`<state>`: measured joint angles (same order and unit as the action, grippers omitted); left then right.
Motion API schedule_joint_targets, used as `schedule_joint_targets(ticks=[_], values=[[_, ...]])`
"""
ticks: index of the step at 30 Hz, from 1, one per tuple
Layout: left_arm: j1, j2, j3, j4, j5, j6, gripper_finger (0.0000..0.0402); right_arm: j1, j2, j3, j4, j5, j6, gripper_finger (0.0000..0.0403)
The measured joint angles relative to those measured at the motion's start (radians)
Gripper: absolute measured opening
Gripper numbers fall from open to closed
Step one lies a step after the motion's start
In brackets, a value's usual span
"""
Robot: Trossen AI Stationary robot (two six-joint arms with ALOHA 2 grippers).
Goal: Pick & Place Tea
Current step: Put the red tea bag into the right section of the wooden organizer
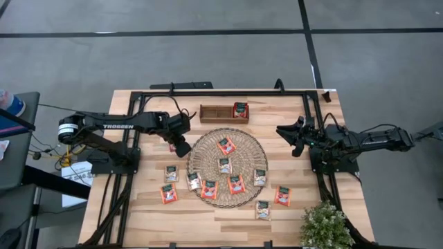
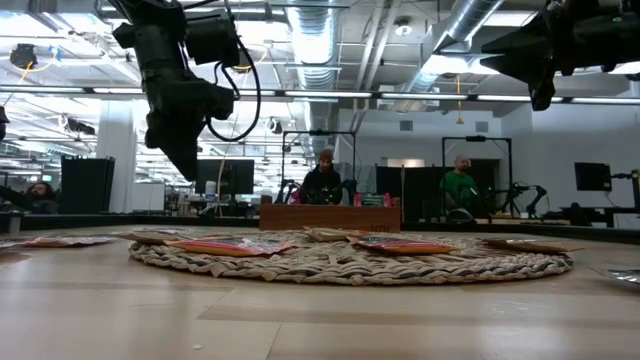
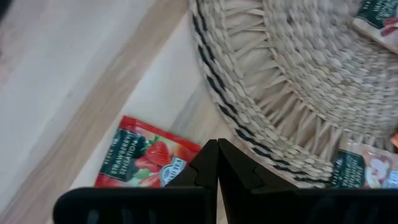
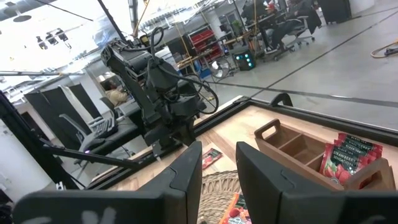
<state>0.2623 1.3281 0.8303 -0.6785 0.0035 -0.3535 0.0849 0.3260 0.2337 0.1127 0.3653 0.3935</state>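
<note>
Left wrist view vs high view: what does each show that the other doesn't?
Left wrist only: the print on the red sachet beside the mat, readable as strawberry, and the left gripper with its fingers pressed together just above it.

High only: the right gripper waiting raised at the table's right side, the wooden tray with several red sachets in its end compartment, and a plant.

Both: the woven mat with sachets on it, and the wooden tabletop.

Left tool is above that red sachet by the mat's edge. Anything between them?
Nothing visible. The left tool is shut, above the red sachet on bare wood beside the woven mat.
</note>
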Motion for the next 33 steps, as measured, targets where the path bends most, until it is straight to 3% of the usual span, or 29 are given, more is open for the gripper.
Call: schedule_joint_targets(ticks=[6,13,17,22,26,33], values=[[0.000,0.000,0.000,0.000,-0.020,0.004,0.0027,0.000,0.000,0.000,0.000,0.000,0.000,0.0091],[0.000,0.000,0.000,0.000,-0.028,0.010,0.0131,0.000,0.000,0.000,0.000,0.000,0.000,0.0091],[0.000,0.000,0.000,-0.016,-0.039,0.121,0.0173,0.000,0.000,0.000,0.000,-0.003,0.002,0.0091],[0.008,0.000,0.000,-0.072,-0.076,0.304,0.0185,0.000,0.000,0.000,0.000,-0.025,0.010,0.0091],[0.078,0.000,0.000,-0.088,-0.078,0.372,0.0186,0.000,0.000,0.000,0.000,-0.027,0.018,0.0091],[0.218,0.000,0.000,-0.053,0.028,0.468,0.0186,0.000,0.000,0.000,0.000,-0.026,0.017,0.0091]])
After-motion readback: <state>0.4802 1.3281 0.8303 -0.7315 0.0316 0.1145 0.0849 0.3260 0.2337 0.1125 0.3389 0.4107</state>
